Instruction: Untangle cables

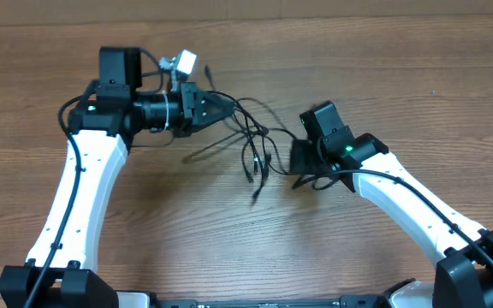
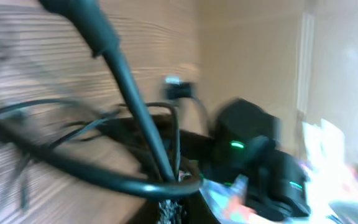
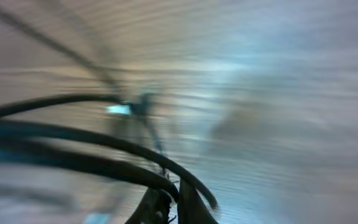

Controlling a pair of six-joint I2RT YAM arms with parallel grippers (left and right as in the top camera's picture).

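The cables (image 1: 253, 144) bar the gap between left end effector (image 1: 228, 109) and right end effector (image 1: 296, 161); far table (image 1: 341, 51) lies open.

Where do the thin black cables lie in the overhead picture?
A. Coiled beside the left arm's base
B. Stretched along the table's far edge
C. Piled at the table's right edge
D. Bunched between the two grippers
D: the overhead view shows the cables bunched mid-table, running from the left gripper across to the right gripper.
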